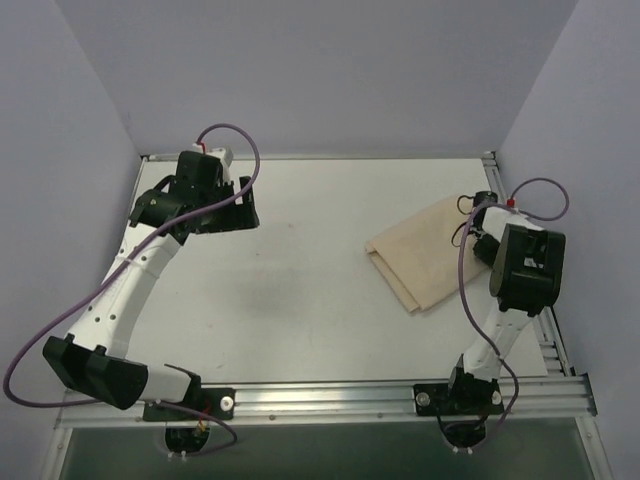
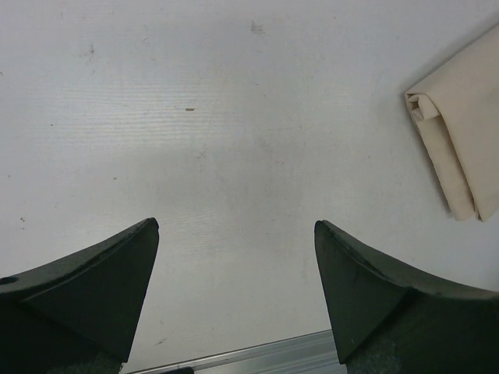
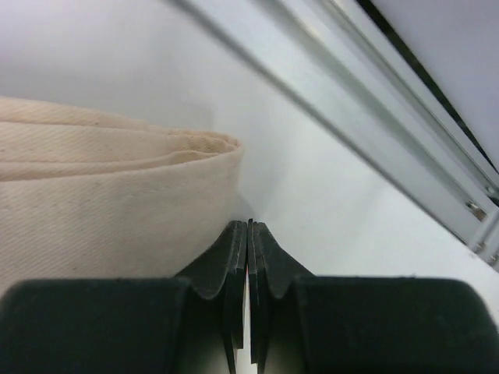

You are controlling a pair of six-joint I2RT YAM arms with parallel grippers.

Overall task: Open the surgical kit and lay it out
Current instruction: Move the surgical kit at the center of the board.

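Your right end effector (image 3: 248,227) is clenched, its two fingers pressed flat together with nothing visible between them, tips down at the bare counter (image 3: 327,202). Just past it on its outer side runs the aluminium side rail (image 3: 351,101), close enough to hem that side in. On its inner side the wrap (image 3: 101,210) rises as a stack of folded layers, its rounded fold right against the left finger; the wrist view does not tell whether they touch. Seen from above, your right arm (image 1: 495,330) stands up steeply from its base, and its wrist bends down over the wrap's far right corner, covering that corner. Your left end effector (image 2: 234,234) is released, fingers spread wide over bare counter, with a strip of rail (image 2: 257,357) under them at the bottom of its view. Your left arm (image 1: 130,290) reaches long up the left side to the far left corner, a purple cable (image 1: 235,135) looping over its wrist. The wrap (image 1: 425,255) lies folded on the right half of the counter (image 1: 300,290), well apart from your left end effector (image 1: 240,208), and appears at the right edge of its view (image 2: 460,140).
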